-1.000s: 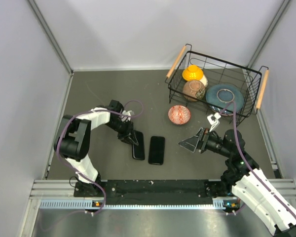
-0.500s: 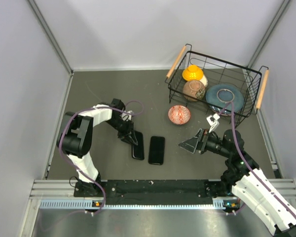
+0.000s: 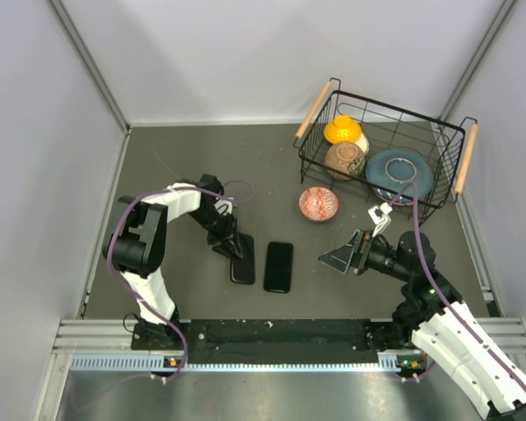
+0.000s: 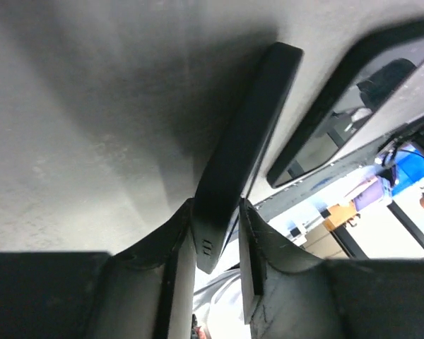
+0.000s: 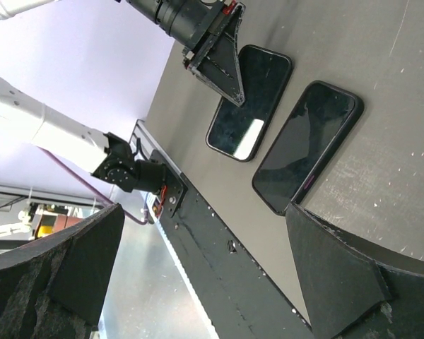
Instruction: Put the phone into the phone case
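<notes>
A black phone (image 3: 244, 266) lies left of centre on the dark table, its left long edge lifted a little. My left gripper (image 3: 231, 246) is shut on that long edge. In the left wrist view my fingers (image 4: 177, 233) straddle the phone's edge (image 4: 251, 127). A black phone case (image 3: 279, 267) lies flat just right of it, also in the left wrist view (image 4: 353, 106). My right gripper (image 3: 337, 256) is open and empty, hovering right of the case. The right wrist view shows the phone (image 5: 251, 99), the case (image 5: 307, 145) and my open gripper (image 5: 205, 208).
A red patterned bowl (image 3: 319, 203) sits beyond the case. A black wire basket (image 3: 316, 132) at the back right holds an orange bowl (image 3: 343, 130), a brown bowl (image 3: 344, 160) and a blue plate (image 3: 399, 174). Grey walls close in the table.
The left gripper has settled onto the phone's left long edge, and the phone has shifted slightly left and nearer. The right arm has hardly moved.
</notes>
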`<action>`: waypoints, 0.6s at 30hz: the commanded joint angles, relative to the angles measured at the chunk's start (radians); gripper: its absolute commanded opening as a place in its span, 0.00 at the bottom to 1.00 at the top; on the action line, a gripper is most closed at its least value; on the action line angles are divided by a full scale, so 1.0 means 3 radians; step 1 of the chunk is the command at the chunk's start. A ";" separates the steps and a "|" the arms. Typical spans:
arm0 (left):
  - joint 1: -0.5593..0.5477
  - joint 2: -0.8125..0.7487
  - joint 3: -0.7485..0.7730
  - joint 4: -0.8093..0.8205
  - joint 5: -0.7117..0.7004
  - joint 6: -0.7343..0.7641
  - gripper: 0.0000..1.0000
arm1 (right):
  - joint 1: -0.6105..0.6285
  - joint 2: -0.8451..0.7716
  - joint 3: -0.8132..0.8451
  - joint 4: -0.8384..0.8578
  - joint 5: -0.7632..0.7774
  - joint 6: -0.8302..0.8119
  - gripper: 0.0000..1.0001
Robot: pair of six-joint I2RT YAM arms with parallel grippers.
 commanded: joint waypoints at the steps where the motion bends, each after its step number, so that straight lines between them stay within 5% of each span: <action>1: 0.0051 0.0039 0.0062 0.0054 -0.1017 -0.0042 0.35 | 0.0009 -0.0040 0.0070 0.0002 0.0042 -0.0069 0.97; 13: 0.0051 -0.0221 0.0307 0.0065 -0.1287 -0.0210 0.53 | 0.0004 -0.0050 0.0106 -0.0095 0.0083 -0.0100 0.97; 17: 0.0030 -0.0507 0.0282 0.0238 -0.1329 -0.0302 0.48 | -0.0001 -0.0040 0.0111 -0.0090 0.0083 -0.0100 0.97; 18: 0.0020 -0.0564 0.0262 0.0304 -0.1197 -0.0318 0.37 | -0.0001 -0.0035 0.0111 -0.0100 0.0088 -0.0100 0.97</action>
